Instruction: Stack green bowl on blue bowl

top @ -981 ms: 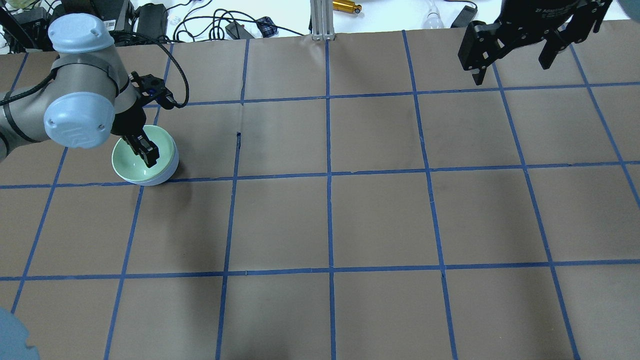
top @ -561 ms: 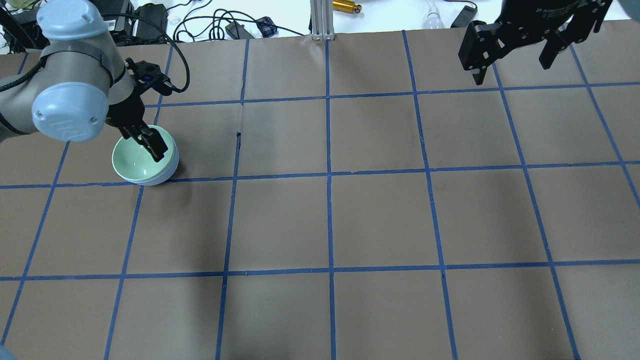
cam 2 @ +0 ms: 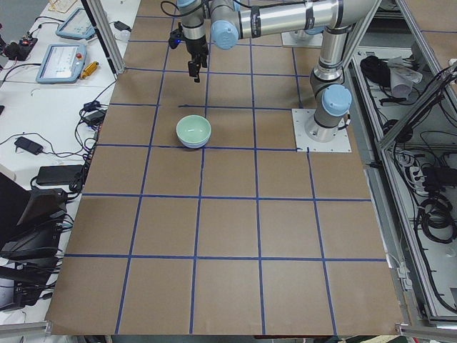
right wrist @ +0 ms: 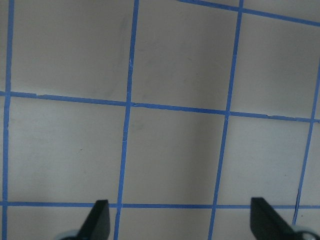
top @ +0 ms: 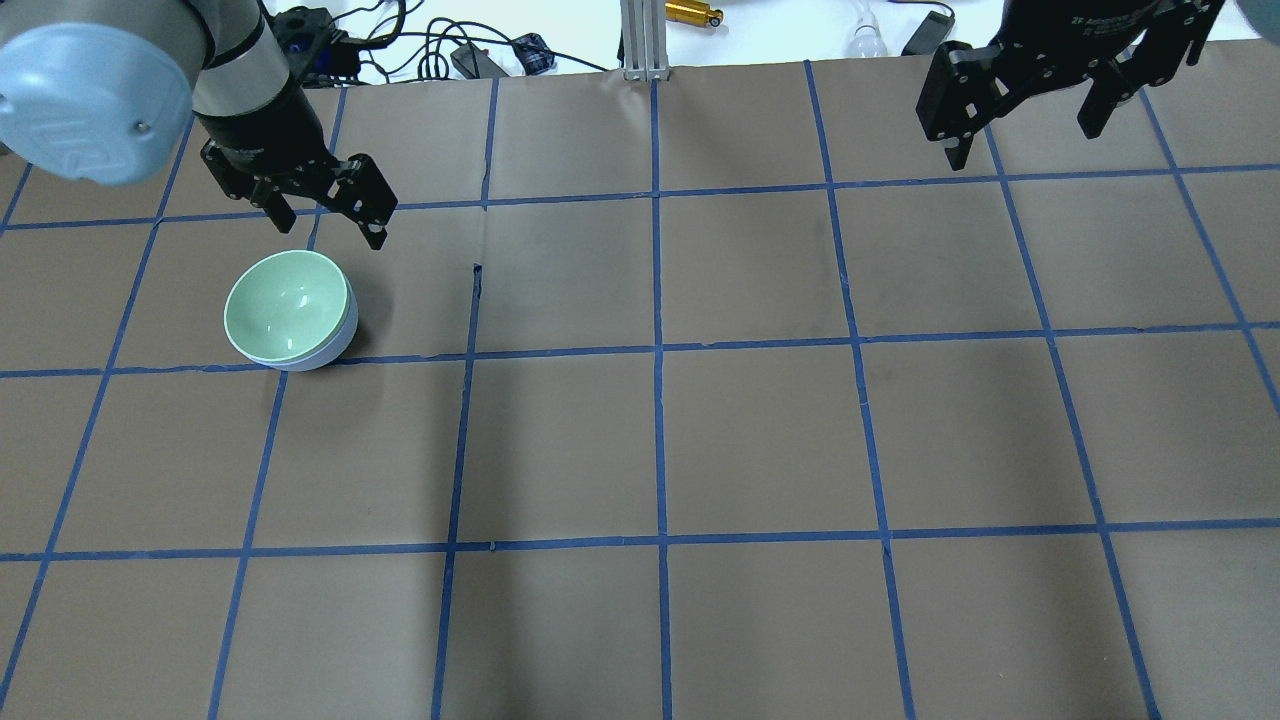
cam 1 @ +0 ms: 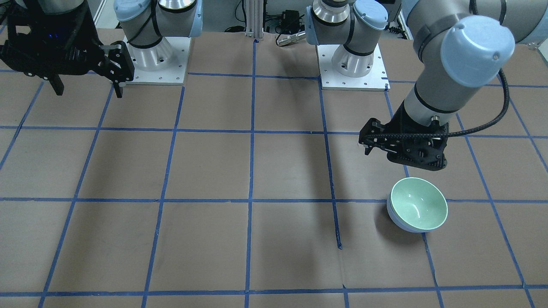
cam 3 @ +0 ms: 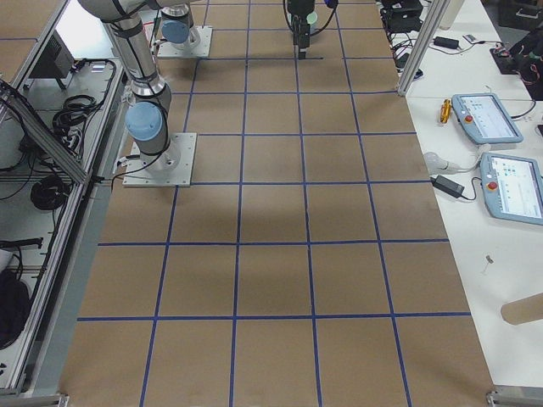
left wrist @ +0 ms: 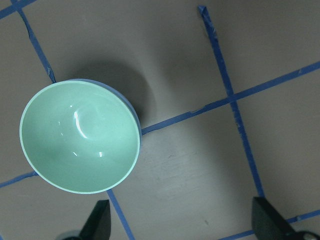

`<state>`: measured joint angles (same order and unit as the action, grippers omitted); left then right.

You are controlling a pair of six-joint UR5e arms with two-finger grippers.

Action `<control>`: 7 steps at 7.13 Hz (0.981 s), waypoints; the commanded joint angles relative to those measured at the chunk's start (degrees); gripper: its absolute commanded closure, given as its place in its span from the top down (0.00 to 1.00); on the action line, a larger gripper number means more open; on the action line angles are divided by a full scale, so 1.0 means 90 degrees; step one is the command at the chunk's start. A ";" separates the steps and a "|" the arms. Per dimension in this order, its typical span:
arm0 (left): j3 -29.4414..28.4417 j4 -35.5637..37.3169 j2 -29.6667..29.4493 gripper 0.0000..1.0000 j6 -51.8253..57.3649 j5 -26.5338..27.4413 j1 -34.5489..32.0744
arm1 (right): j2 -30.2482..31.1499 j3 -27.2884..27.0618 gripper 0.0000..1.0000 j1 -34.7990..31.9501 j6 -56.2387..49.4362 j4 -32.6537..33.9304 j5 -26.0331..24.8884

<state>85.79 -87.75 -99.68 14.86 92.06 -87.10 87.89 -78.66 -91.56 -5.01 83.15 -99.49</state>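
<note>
The green bowl (top: 288,303) sits nested inside the blue bowl (top: 340,345) on the table's left side. Only a blue sliver shows around it. The pair also shows in the front view, green bowl (cam 1: 419,204) and blue bowl (cam 1: 394,217). In the left wrist view the green bowl (left wrist: 80,135) shows with a blue edge (left wrist: 132,103). My left gripper (top: 328,222) hangs open and empty above the table just beyond the bowls, apart from them. My right gripper (top: 1025,135) is open and empty, high at the far right.
The table is brown paper with a blue tape grid. An aluminium post (top: 645,40), cables and a gold part (top: 693,13) lie past the far edge. The two arm bases (cam 1: 156,64) stand at the robot's side.
My left gripper has lifted out of the green bowl, moved toward the far edge and now stands wide open. The nested bowls have stayed in place. The right arm has not moved.
</note>
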 commanded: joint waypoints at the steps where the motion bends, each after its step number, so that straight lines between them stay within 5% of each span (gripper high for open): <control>1: -0.0293 -0.0744 0.0301 1.00 -0.0509 -0.0005 -0.0205 | 0.0000 0.0000 1.00 0.0007 0.0000 0.0000 0.0000; 7: -0.0030 -0.0992 0.0821 1.00 -0.1613 -0.0219 -0.0449 | 0.0000 0.0000 1.00 -0.0003 0.0000 0.0000 0.0000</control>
<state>85.31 -96.50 -92.47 1.20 89.84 -90.88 87.89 -78.66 -91.53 -5.01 83.15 -99.49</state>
